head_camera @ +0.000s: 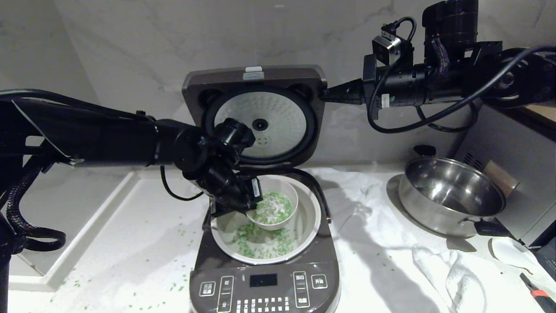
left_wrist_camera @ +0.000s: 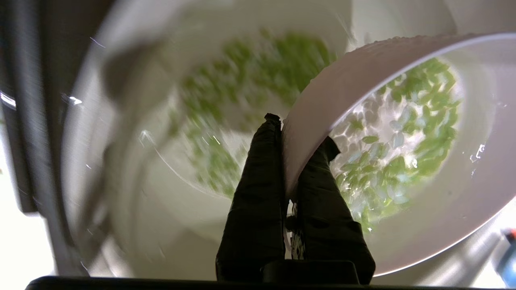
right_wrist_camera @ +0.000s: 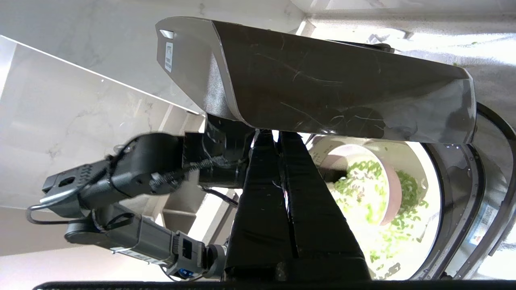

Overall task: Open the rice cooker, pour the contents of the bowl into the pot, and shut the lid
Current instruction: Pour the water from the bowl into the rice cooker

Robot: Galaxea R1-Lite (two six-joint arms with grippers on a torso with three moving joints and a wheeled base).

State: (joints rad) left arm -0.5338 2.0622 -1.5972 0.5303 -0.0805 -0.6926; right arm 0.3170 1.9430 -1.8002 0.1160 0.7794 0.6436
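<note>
The dark brown rice cooker (head_camera: 265,287) stands with its lid (head_camera: 260,117) raised upright, silvery inner plate facing me. My left gripper (head_camera: 252,204) (left_wrist_camera: 300,131) is shut on the rim of the pink bowl (head_camera: 276,206) (left_wrist_camera: 330,88), one finger inside and one outside. It holds the bowl tilted over the pale pot (head_camera: 312,217) (left_wrist_camera: 161,201). Wet green contents (left_wrist_camera: 403,133) lie in the bowl, and more are on the pot's floor (head_camera: 256,245). My right gripper (head_camera: 323,93) (right_wrist_camera: 274,135) is shut and empty, its tips against the lid's (right_wrist_camera: 322,80) right edge.
A shiny steel pan (head_camera: 451,195) stands to the right on a rumpled white cloth (head_camera: 434,261). Green bits (head_camera: 173,226) are scattered over the counter left of the cooker. A sunken basin (head_camera: 65,208) lies at far left, and a grey appliance (head_camera: 512,165) at far right.
</note>
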